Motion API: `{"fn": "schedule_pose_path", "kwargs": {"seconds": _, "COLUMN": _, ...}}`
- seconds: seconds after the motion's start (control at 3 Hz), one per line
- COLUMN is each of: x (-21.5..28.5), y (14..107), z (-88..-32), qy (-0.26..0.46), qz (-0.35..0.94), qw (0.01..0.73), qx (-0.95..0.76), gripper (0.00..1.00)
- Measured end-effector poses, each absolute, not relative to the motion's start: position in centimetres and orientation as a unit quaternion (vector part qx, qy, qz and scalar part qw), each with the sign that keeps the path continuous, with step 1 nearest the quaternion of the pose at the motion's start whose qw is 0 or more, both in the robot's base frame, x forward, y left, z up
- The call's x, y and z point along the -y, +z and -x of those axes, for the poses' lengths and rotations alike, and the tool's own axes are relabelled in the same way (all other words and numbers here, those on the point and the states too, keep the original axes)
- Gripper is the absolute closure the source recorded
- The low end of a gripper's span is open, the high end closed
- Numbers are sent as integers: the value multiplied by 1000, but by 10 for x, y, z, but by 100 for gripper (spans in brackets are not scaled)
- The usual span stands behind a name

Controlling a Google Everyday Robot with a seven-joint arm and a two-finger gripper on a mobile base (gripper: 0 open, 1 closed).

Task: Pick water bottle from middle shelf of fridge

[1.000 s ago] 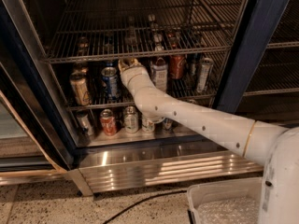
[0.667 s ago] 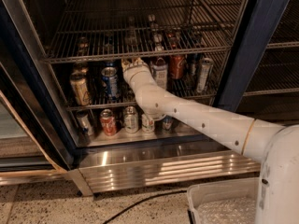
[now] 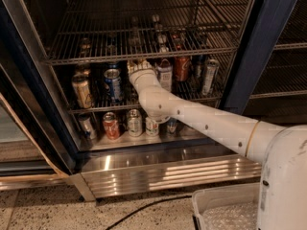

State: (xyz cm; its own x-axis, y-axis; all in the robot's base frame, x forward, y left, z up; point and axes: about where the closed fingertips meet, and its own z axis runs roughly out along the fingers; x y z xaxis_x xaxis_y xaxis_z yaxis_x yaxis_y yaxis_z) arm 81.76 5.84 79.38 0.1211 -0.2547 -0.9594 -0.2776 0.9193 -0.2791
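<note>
Fridge (image 3: 268,42) middle shelf (image 3: 93,110) held upright cans, gripper (image 3: 137,64) sat between blue can (image 3: 113,83) and labelled bottle (image 3: 164,74), grip state untellable, water bottle's look and axis hidden.

Silver steel-wire middle shelf (image 3: 91,109) loaded: gold can (image 3: 82,91), blue can (image 3: 113,84), white-labelled bottle (image 3: 164,74), red can (image 3: 182,68), tall silver can (image 3: 209,75), all upright. White gripper (image 3: 139,64) seen between blue can and bottle.

Pincer (image 3: 138,65) between blue can (image 3: 113,84) and white-labelled bottle (image 3: 164,75), close under upper rack (image 3: 96,56)
</note>
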Motion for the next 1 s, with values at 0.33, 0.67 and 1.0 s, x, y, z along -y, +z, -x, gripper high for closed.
{"fn": "schedule_pose_path", "kwargs": {"seconds": 0.33, "x": -64, "y": 782, "z": -817, "qy": 11, "qz": 204, "qw": 714, "qx": -669, "gripper": 100}}
{"fn": "schedule_pose_path", "kwargs": {"seconds": 0.67, "x": -69, "y": 762, "z": -816, "qy": 14, "qz": 202, "qw": 700, "qx": -684, "gripper": 100}}
{"fn": "schedule_pose_path", "kwargs": {"seconds": 1.0, "x": -73, "y": 764, "z": -818, "qy": 12, "qz": 199, "qw": 703, "qx": -682, "gripper": 100}}
